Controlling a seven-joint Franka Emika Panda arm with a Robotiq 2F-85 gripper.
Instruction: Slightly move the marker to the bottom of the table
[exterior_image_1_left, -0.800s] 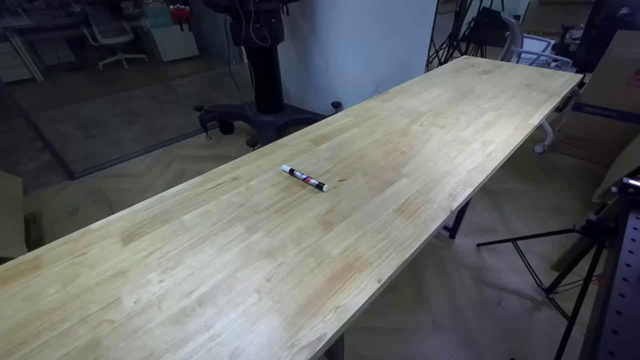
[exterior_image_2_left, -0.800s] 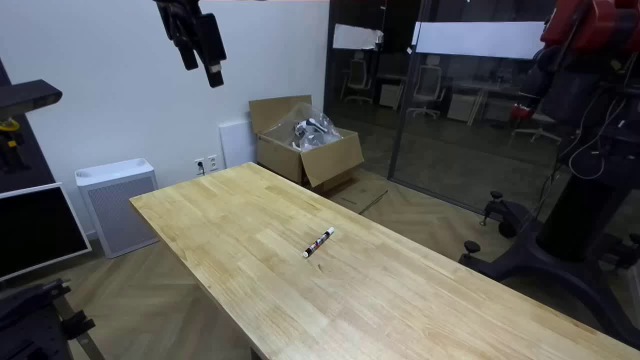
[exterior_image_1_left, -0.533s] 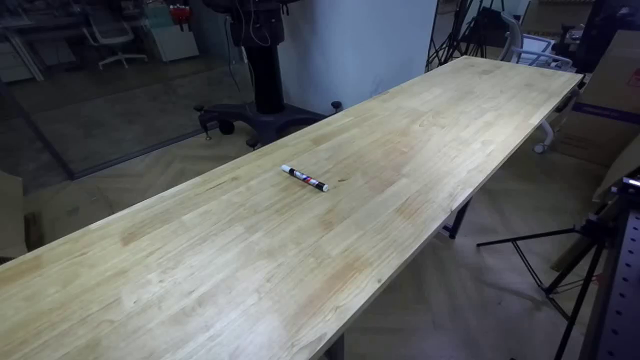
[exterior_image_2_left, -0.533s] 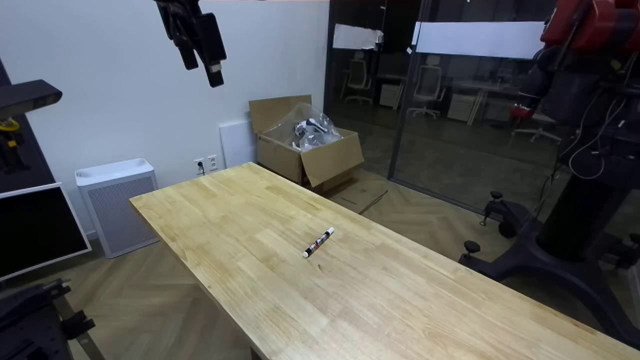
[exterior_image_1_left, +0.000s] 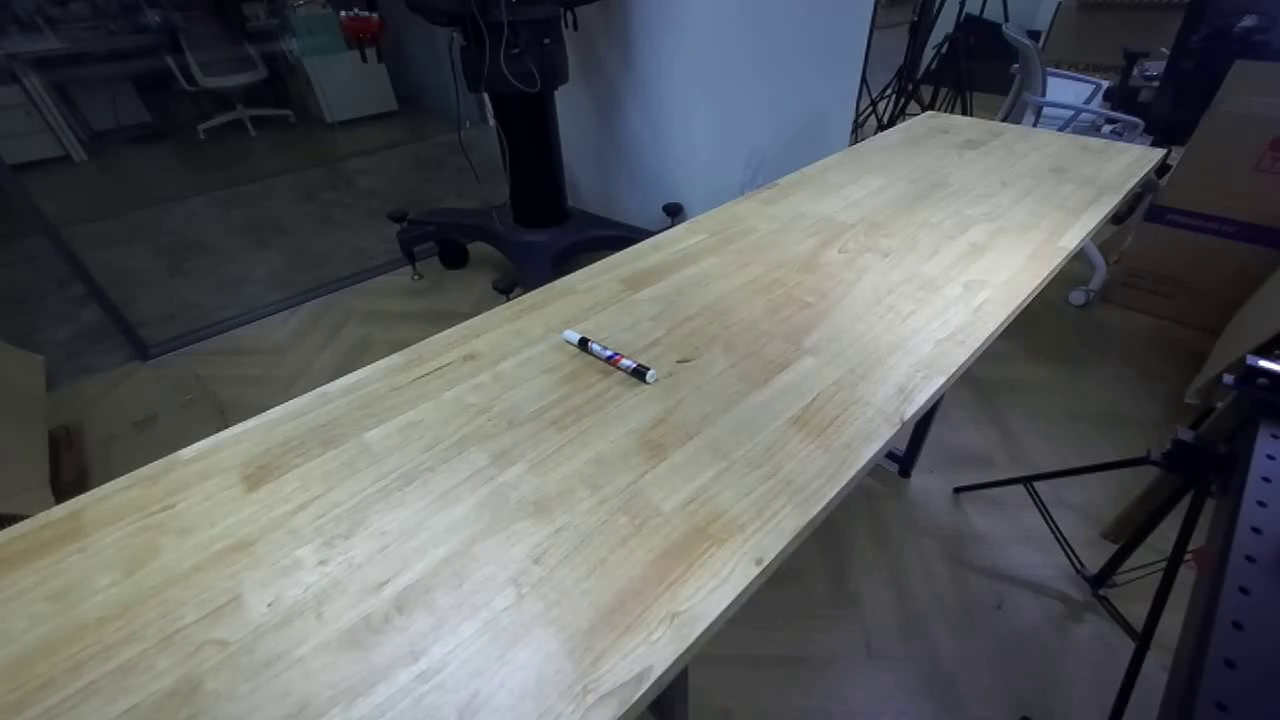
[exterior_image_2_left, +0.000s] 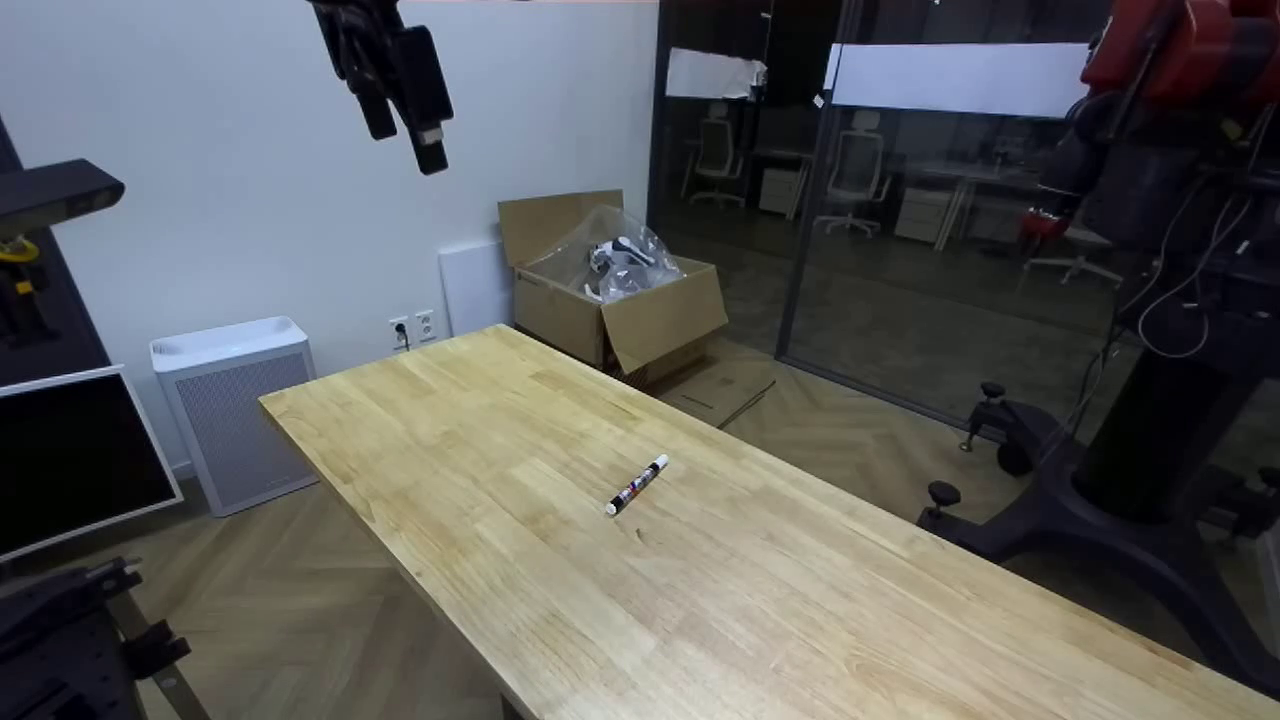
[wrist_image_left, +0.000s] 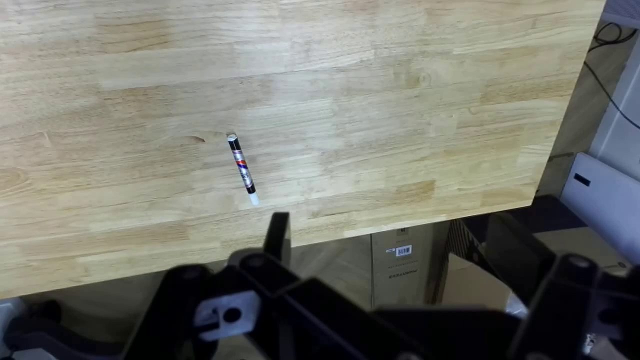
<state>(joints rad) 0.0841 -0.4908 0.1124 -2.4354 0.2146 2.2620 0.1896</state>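
The marker (exterior_image_1_left: 610, 357) is a small pen with black bands, a colourful label and a white cap. It lies flat on the long light wooden table (exterior_image_1_left: 450, 540). It also shows in an exterior view (exterior_image_2_left: 637, 486) and in the wrist view (wrist_image_left: 242, 169), left of centre on the tabletop (wrist_image_left: 380, 130). My gripper (exterior_image_2_left: 408, 143) hangs high above the table's far end in an exterior view, well apart from the marker. In the wrist view my gripper (wrist_image_left: 397, 230) has its fingers wide apart with nothing between them. The marker is up and left of the left finger there.
An open cardboard box (exterior_image_2_left: 660, 315) stands on the floor beside the table's far end. A black wheeled stand (exterior_image_2_left: 1130, 490) is near the table's long side. A white air purifier (exterior_image_2_left: 240, 410) stands by the wall. A tripod (exterior_image_1_left: 1120, 560) stands on the opposite side.
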